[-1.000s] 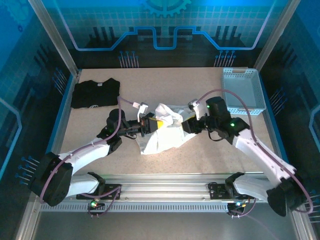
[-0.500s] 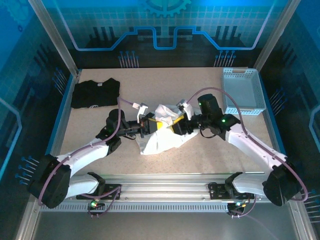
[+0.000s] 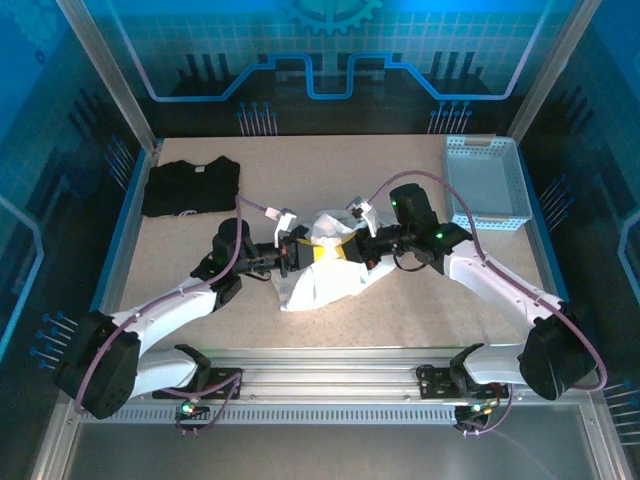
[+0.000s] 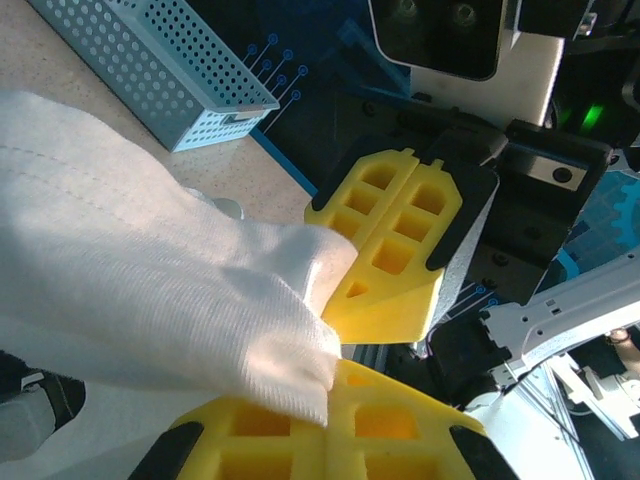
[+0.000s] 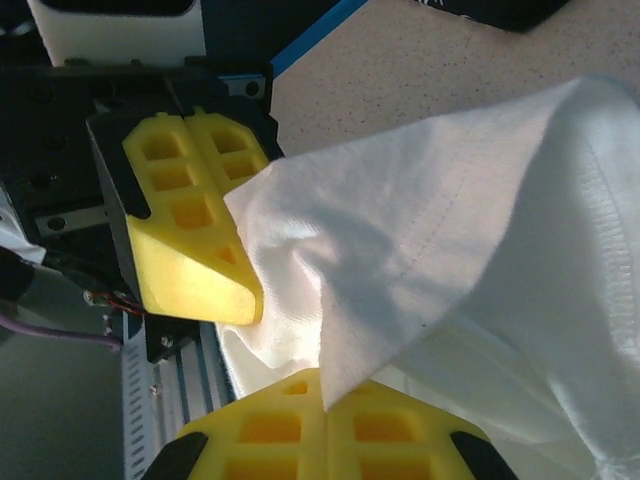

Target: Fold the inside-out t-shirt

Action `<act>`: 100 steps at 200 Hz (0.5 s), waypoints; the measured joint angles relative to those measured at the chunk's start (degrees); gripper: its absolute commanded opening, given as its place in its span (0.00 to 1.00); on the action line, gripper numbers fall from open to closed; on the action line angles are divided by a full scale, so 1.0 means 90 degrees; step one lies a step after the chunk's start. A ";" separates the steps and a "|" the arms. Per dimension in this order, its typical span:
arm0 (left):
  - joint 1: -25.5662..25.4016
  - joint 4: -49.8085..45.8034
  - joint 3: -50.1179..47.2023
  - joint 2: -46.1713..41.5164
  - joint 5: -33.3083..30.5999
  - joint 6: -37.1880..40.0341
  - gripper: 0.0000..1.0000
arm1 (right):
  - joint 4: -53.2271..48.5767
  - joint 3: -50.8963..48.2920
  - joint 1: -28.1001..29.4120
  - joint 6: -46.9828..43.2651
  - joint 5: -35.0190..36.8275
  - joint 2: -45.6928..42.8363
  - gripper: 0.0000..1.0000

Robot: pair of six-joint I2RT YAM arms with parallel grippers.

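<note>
Closing is the change: the right gripper [image 3: 347, 250] has swung in from its own right side over the last second, and its jaws, part open a moment ago, are now clamped flat together on a fold of the inside-out t-shirt [image 3: 320, 275]. In the right wrist view the white fabric [image 5: 450, 260] runs down into the seam of the right gripper [image 5: 325, 405], so it reads as pinched, not just draped.

The left gripper [image 3: 293, 252] has not moved. It stays shut on the same shirt, with cloth [image 4: 150, 280] spilling over its closed tips [image 4: 330, 415].

The two grippers now face each other nose to nose, nearly touching. The left gripper's yellow fingers [image 5: 190, 220] sit just ahead of the right one, and the right gripper's fingers [image 4: 395, 240] sit just ahead of the left. Both pinches are on the same bunched edge, very near each other.

The shirt itself is a crumpled heap on the table [image 3: 400, 160], hanging below and between the two grippers, with most of it toward the arm bases.

My read is that both arms have hold now, so the next step is probably the left gripper letting go to hand the shirt over. No folding is done yet, and whether it is turned right side out I can't tell.

The black folded t-shirt [image 3: 190, 185] lies well off beyond the left gripper. The perforated bin [image 3: 485, 180] is beyond the right gripper.
</note>
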 measured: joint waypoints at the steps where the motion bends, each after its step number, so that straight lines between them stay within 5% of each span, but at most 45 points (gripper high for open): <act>1: 0.0000 -0.0005 0.0000 0.0000 -0.0002 0.0002 0.00 | -0.0002 0.0000 0.0000 -0.0002 0.0000 -0.0005 0.00; 43: 0.0000 -0.0202 0.0000 0.0000 -0.0080 0.0214 0.26 | -0.0323 0.0243 0.0012 -0.0015 0.0002 -0.0146 0.00; 100: 0.0000 -0.0352 -0.0107 0.0005 -0.0124 0.0376 0.33 | -0.1282 0.1124 0.0330 -0.0027 0.0338 -0.0146 0.00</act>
